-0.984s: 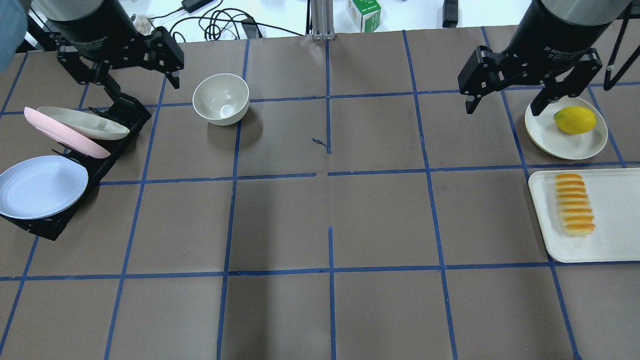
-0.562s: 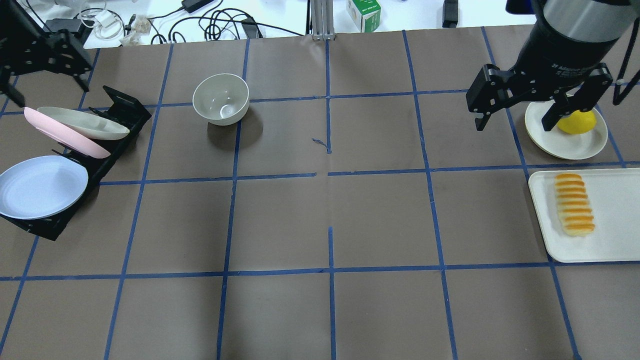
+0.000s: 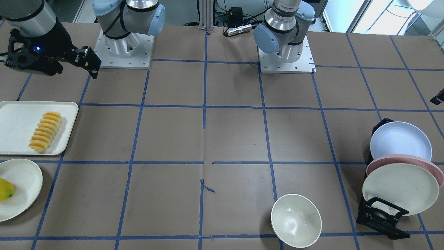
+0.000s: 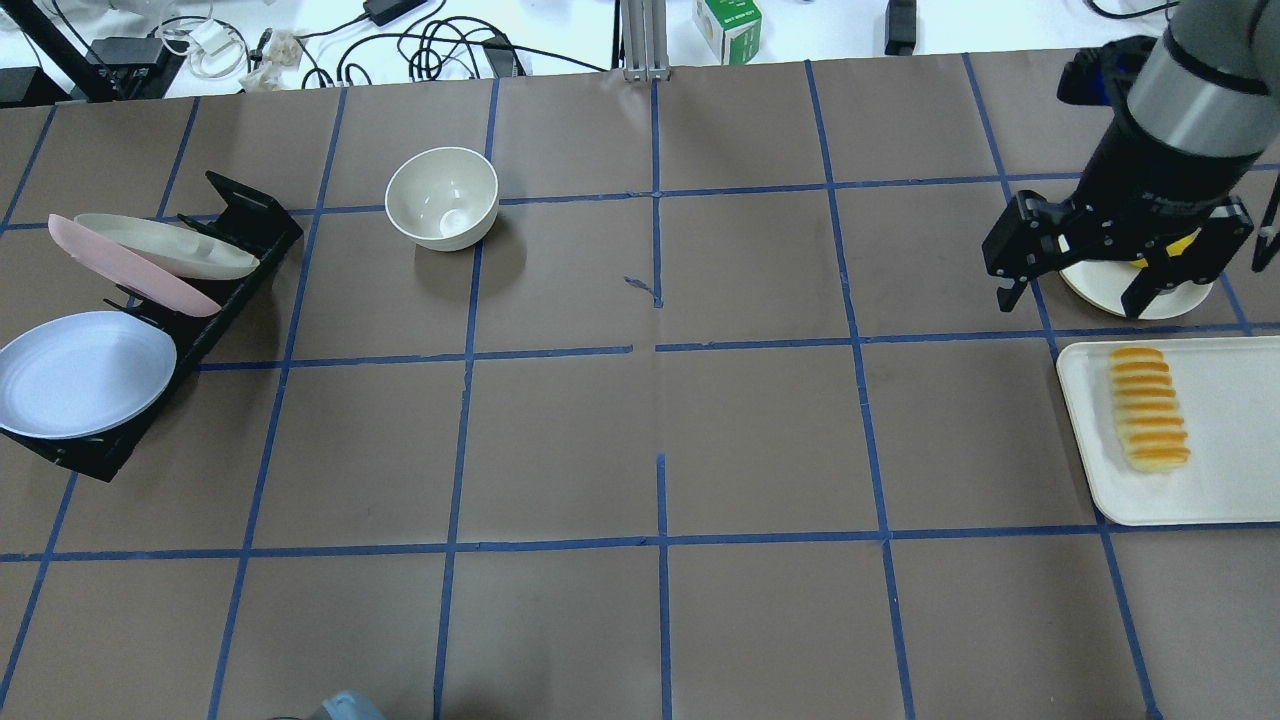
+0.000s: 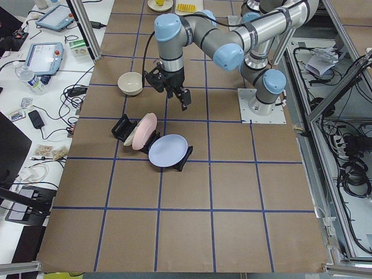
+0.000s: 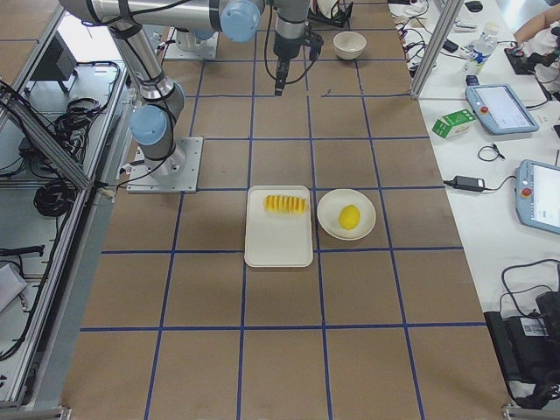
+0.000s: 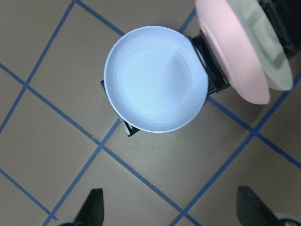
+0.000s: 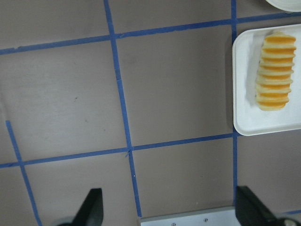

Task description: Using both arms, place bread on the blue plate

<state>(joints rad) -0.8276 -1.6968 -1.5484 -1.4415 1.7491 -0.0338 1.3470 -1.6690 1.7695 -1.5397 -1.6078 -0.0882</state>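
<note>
The bread (image 4: 1150, 408) lies crosswise on a white tray (image 4: 1230, 480) at the table's right edge; it also shows in the right wrist view (image 8: 275, 70) and the front view (image 3: 45, 131). The blue plate (image 4: 80, 372) leans in a black rack (image 4: 110, 455) at the far left, and sits centred in the left wrist view (image 7: 155, 77). My right gripper (image 4: 1070, 300) is open and empty, hovering just beyond the tray. My left gripper (image 7: 174, 209) is open and empty above the blue plate, outside the overhead view.
A pink plate (image 4: 130, 268) and a cream plate (image 4: 165, 245) lean in the same rack. A cream bowl (image 4: 442, 197) stands at the back left. A yellow fruit (image 3: 6, 189) lies on a cream plate (image 3: 20, 180) beside the tray.
My left gripper has moved left, out of the overhead view. My right gripper has moved right and toward the tray, now covering the fruit's plate. Both stay open.
</note>
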